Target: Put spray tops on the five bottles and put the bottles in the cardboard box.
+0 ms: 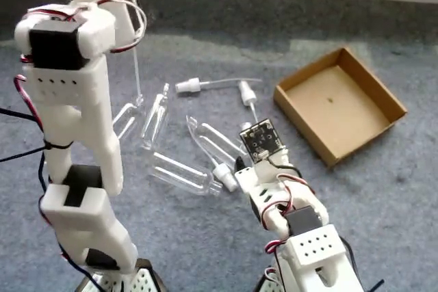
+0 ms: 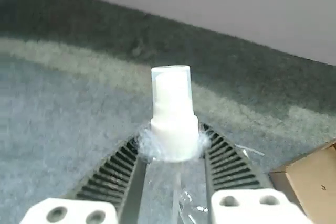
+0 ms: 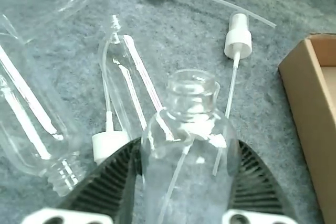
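Since the cardboard box held no bottle, the job seemed to be in its capping stage, with one top and one bottle in hand but not yet joined.

The left gripper was closed to the width of a spray top. Its two ribbed jaws pinched the white collar from either side, with the nozzle up and the thin dip tube hanging below. In the high view it hung raised, well apart from the box, beyond the loose bottles.

The right gripper was closed on a clear bottle, with its jaws pressed against the body below the shoulder and the open neck pointing away from the wrist. This bottle sat low over the carpet, nearer the box than the other bottles but not touching it. A neighbouring bottle had a white top lying loose beside it, with the tube outside.

Two more loose tops lay near the box, on its side towards the left arm.

The next move would probably call for bringing tube and neck together — the tube tip lined up over a narrow opening. That tube looked slender and likely to sway, so the bottle would need to be held steady and tipped to meet it.
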Tool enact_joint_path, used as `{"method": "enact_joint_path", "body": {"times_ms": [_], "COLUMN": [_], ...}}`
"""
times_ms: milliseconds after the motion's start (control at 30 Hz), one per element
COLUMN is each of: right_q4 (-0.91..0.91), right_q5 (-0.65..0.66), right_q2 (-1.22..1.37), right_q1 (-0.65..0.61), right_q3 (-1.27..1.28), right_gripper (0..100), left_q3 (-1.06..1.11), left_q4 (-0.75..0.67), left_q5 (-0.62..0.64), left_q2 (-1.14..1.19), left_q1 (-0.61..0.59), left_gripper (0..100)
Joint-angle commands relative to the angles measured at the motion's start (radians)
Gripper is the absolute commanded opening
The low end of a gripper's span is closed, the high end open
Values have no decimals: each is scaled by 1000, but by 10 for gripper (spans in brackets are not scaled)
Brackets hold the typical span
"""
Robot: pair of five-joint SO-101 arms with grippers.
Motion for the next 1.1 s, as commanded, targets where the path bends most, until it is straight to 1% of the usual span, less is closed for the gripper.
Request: {"method": "enact_joint_path", "body": {"times_ms": [0, 167, 200, 333, 367, 467, 533, 700, 800, 933, 1067], "right_q4": [-30, -30, -30, -30, -30, -30, -27, 5, 77, 136, 142], "right_q5": [-9, -12, -28, -157, -176, -196, -198, -196, -195, -193, -192], "right_q2": [-22, -22, -22, -22, -22, -22, -22, -22, -25, -104, -252], "right_q1": [-15, -16, -16, -16, -18, -18, -22, -105, -139, -140, -139], "right_q3": [-10, -7, -10, -18, -27, -64, -94, -179, -280, -387, -351], "right_gripper": [163, 163, 163, 163, 163, 163, 163, 163, 163, 163, 163], "left_q3": [232, 435, 478, 633, 665, 750, 788, 848, 886, 938, 981], "left_q4": [2, 2, 2, 2, 2, 2, 0, 0, 0, -2, -2], "left_q5": [103, 107, 106, 103, 92, -6, -64, -181, -209, -209, -209], "left_q2": [-119, -185, -199, -255, -269, -323, -363, -478, -568, -680, -750], "left_q1": [-82, -102, -101, -87, -84, -82, -82, -81, -81, -79, -77], "left_gripper": [37, 38, 38, 38, 38, 38, 38, 38, 38, 38, 38]}}
